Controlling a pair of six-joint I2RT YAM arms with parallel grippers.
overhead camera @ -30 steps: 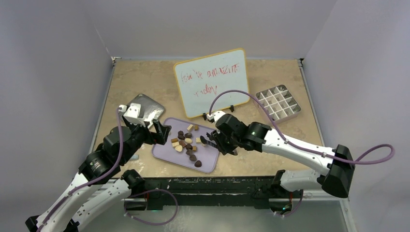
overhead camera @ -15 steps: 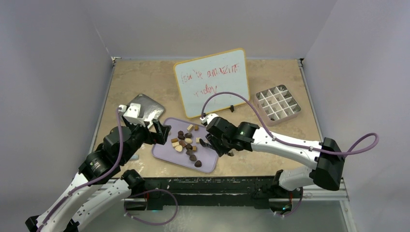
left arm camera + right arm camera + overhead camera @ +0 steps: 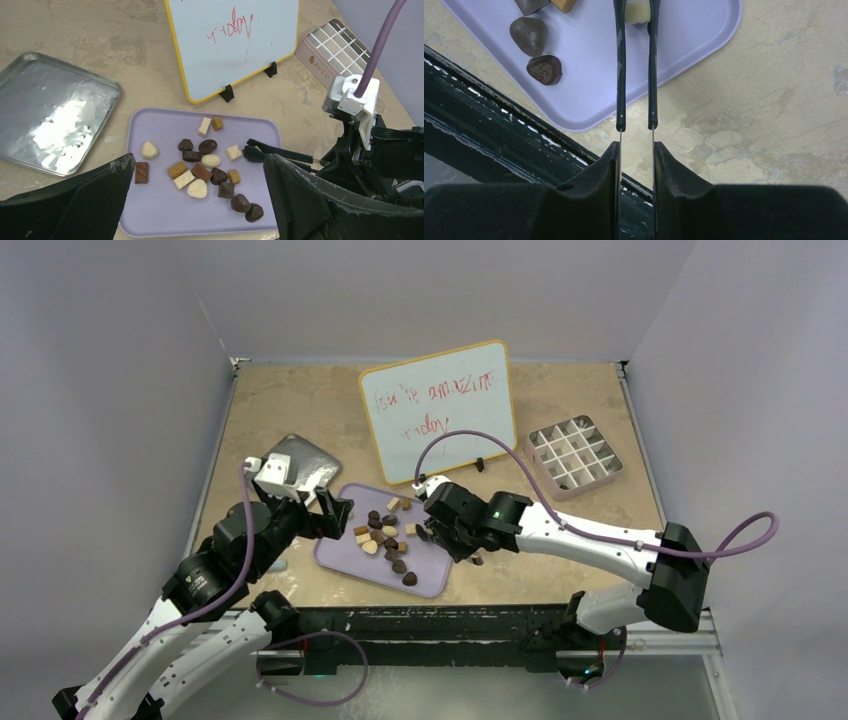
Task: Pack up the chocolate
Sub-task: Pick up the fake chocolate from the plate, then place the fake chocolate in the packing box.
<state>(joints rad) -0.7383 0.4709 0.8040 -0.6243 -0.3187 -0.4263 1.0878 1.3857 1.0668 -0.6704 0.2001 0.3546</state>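
Observation:
The chocolate (image 3: 387, 534) lies as several dark, tan and cream pieces loose on the lavender tray (image 3: 338, 558); it also shows in the left wrist view (image 3: 200, 172). My right gripper (image 3: 452, 536) (image 3: 636, 145) is shut on black tongs (image 3: 620, 65) that reach over the tray's right side (image 3: 260, 152). A cream piece (image 3: 638, 13) shows between the tong arms at their far end; I cannot tell if it is pinched. My left gripper (image 3: 335, 514) (image 3: 199, 159) is open and empty above the tray's left near side. The pale pink gridded box (image 3: 575, 455) stands at the back right.
A whiteboard (image 3: 440, 410) on feet stands just behind the tray. A silver metal tray (image 3: 300, 465) (image 3: 50, 125) lies to the left. The table's black front edge (image 3: 499, 130) runs close under the lavender tray.
My right arm has moved slightly left, with the tongs still over the tray's right side. The left arm has not moved.

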